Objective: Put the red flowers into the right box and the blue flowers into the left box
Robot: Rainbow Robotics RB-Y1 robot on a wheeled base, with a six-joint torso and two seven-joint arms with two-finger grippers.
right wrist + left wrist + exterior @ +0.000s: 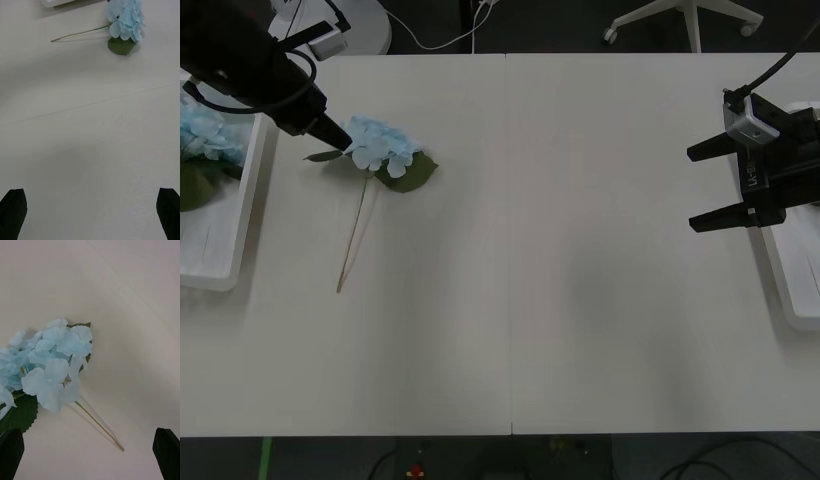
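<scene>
A pale blue flower [382, 146] lies on the table with its thin stem pointing toward the front edge. My left gripper [335, 140] hovers open right at the bloom's left side; in the left wrist view the blue flower [56, 363] lies just ahead of the open left gripper [89, 452]. The left box [230, 262] holds another blue flower [205, 138]. At the table's right side my right gripper [692, 190] stands open and empty beside the right box [792, 290]. From the right gripper [90, 212], the blue flower [125, 18] lies far off. The red flowers are out of view.
A seam [508, 250] runs down the middle of the white table. Behind the far edge stand a white round stand base [365, 25] and a chair base [690, 18], with cables on the floor.
</scene>
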